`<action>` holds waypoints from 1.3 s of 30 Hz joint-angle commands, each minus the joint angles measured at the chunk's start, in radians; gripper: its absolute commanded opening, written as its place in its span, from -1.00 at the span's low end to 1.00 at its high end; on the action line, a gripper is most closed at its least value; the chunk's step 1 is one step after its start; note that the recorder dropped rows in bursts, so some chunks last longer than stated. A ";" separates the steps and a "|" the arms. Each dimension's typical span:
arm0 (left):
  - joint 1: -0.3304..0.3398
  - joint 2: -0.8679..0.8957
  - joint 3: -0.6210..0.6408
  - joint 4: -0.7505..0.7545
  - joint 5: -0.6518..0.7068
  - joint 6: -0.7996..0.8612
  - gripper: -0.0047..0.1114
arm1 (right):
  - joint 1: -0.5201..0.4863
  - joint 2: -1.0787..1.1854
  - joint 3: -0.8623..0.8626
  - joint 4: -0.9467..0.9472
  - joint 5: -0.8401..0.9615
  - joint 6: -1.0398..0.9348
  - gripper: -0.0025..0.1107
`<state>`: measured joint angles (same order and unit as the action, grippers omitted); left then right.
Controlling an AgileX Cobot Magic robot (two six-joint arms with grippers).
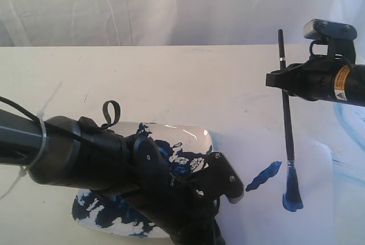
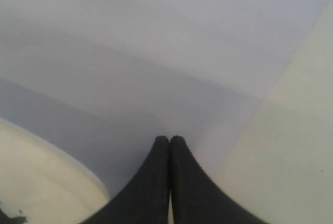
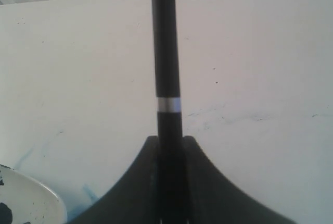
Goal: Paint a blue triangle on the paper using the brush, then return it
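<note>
My right gripper (image 1: 278, 78) (image 3: 170, 140) is shut on the brush (image 1: 287, 125) (image 3: 166, 52), gripping its black handle just below a silver band. The brush stands nearly upright, its blue bristle tip (image 1: 292, 195) touching the paper (image 1: 325, 205). A short dark blue stroke (image 1: 263, 176) and a blot under the bristles mark the sheet; no full blue triangle shows. My left gripper (image 1: 231, 191) (image 2: 169, 139) is shut and empty, low over the paper (image 2: 156, 52) next to the white dish (image 1: 191, 134).
The dish, smeared with blue paint, lies mostly under my left arm (image 1: 85, 154); its rim (image 2: 57, 166) and edge (image 3: 31, 198) show in both wrist views. Faint light-blue smears (image 1: 349, 121) mark the cream table (image 1: 171, 80) at the right. A white curtain hangs behind.
</note>
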<state>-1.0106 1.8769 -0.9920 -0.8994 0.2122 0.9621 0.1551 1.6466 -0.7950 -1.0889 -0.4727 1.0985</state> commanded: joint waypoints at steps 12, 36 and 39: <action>-0.002 0.006 0.013 0.003 0.016 0.001 -0.92 | -0.006 0.001 0.002 0.159 -0.011 -0.156 -0.96; -0.002 0.006 0.013 0.003 0.016 0.001 -0.92 | -0.006 0.039 0.000 0.296 -0.070 -0.291 -0.96; -0.002 0.006 0.013 0.003 0.016 0.001 -0.92 | -0.006 0.043 0.000 0.314 -0.075 -0.293 -0.96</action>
<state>-1.0106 1.8769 -0.9920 -0.8994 0.2122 0.9621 0.1551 1.6840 -0.7950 -0.7900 -0.5321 0.8236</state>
